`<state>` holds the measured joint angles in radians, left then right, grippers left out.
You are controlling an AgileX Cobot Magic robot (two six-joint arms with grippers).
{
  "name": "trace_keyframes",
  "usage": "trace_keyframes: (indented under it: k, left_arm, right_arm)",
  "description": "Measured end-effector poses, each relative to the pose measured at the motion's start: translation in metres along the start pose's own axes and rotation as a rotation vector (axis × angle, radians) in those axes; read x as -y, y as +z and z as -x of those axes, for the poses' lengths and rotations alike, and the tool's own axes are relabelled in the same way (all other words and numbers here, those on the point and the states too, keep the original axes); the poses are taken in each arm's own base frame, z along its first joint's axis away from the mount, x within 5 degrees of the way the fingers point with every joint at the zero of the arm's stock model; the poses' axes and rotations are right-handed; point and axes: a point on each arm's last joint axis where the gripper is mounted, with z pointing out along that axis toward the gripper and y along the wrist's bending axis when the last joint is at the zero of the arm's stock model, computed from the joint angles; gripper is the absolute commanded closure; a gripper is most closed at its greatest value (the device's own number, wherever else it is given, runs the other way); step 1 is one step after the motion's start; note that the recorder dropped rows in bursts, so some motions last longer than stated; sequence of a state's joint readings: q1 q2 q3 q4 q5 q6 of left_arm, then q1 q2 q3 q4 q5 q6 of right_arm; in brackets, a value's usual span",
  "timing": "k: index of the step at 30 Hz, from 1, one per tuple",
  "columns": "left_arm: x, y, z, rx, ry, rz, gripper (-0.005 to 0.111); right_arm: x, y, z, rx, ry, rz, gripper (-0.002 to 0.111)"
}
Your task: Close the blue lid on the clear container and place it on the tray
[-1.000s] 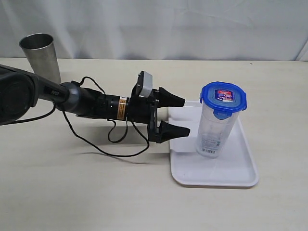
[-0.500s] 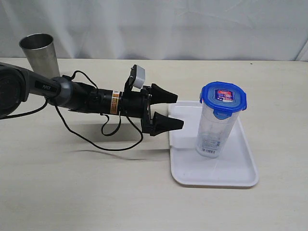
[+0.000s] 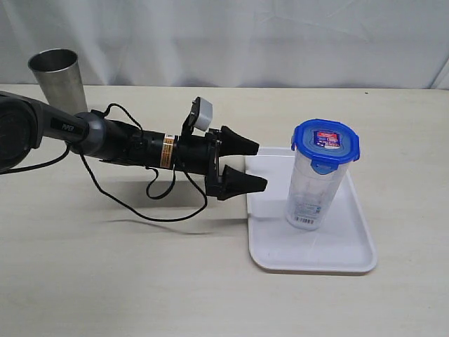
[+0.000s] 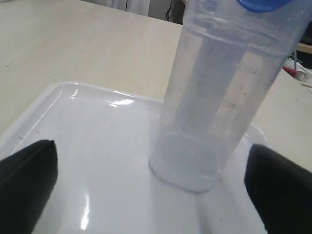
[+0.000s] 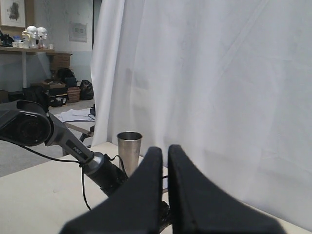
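Blue lid (image 3: 325, 142) on clear container (image 3: 312, 191), upright on tray (image 3: 323, 254) mid-right — L gripper (image 3: 262, 167) wide, empty; R gripper (image 5: 165, 149) closed.

**Left wrist view.** Ahead of the left gripper (image 4: 152, 187), the clear container (image 4: 219, 97) is cut off at the picture's edge. Only a sliver of the blue lid (image 4: 261, 4) shows. The container's printed markings (image 4: 243, 70) are too faint to read, and both fingers (image 4: 27, 185) are cropped at the corners.

**Right wrist view.** Beyond the right gripper (image 5: 165, 148), the left arm (image 5: 73, 144) hides the steel cup's (image 5: 129, 144) base. The gripper itself covers that arm's forward end.

**Exterior view.** The lid's sticker (image 3: 327, 139) is too small to read.
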<state>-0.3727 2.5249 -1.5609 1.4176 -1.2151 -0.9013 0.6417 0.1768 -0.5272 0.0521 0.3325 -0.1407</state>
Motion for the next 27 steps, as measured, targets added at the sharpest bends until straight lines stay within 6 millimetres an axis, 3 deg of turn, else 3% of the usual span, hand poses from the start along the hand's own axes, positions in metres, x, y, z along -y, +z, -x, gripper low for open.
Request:
trace_keyframes:
  k: [8, 16, 21, 27]
  left_arm:
    - [0.002, 0.0, 0.0, -0.023, -0.022, -0.018, 0.106]
    - [0.011, -0.006, 0.025, -0.09, 0.024, -0.072, 0.107]
    - [0.02, -0.013, 0.06, -0.127, 0.003, -0.079, 0.107]
    - [0.023, -0.032, 0.104, -0.233, -0.132, 0.183, 0.107]
  right_arm:
    - [0.0, 0.0, 0.0, 0.0, 0.0, 0.0, 0.104]
    - [0.0, 0.0, 0.0, 0.0, 0.0, 0.0, 0.104]
    - [0.0, 0.0, 0.0, 0.0, 0.0, 0.0, 0.104]
    - [0.0, 0.0, 0.0, 0.0, 0.0, 0.0, 0.104]
